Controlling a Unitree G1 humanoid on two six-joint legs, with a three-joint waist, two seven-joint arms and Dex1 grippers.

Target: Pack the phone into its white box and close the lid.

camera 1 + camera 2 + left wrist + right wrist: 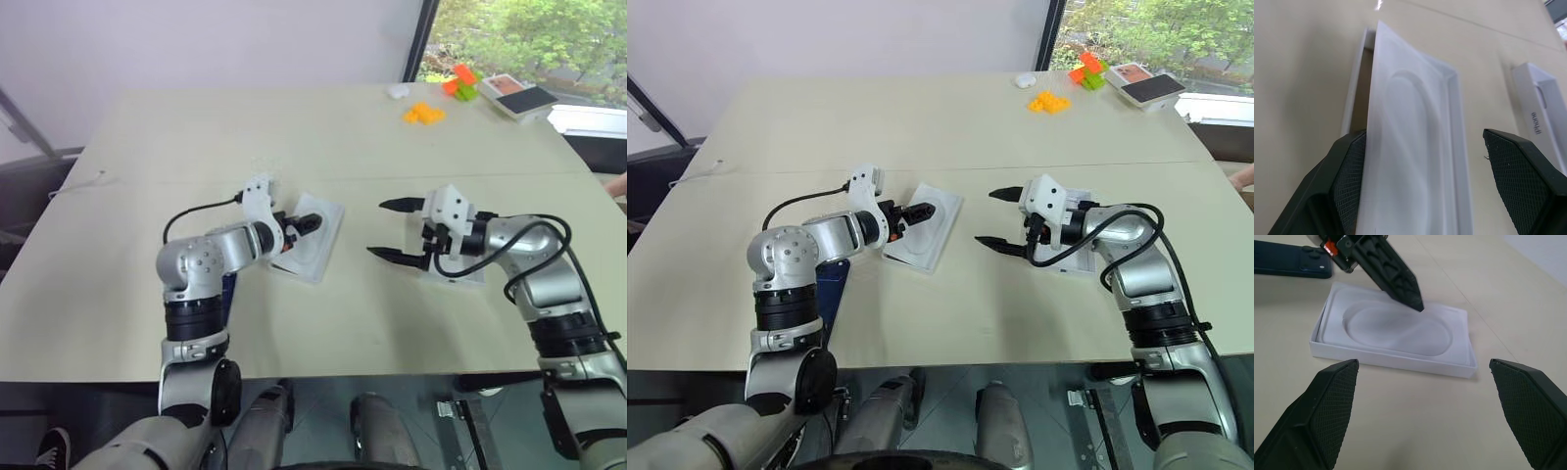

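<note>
Phone (1290,264) beside the left arm, white box (1396,355) centre with insert (1396,328) seemingly inside, left gripper (1400,284) and right gripper (997,220) jaws apart.

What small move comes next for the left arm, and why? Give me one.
Probably lift the left gripper clear of the white box and swing it toward the phone. Its jaws stand open over the insert lying in the box, and the phone lies on the table, unpacked.
</note>
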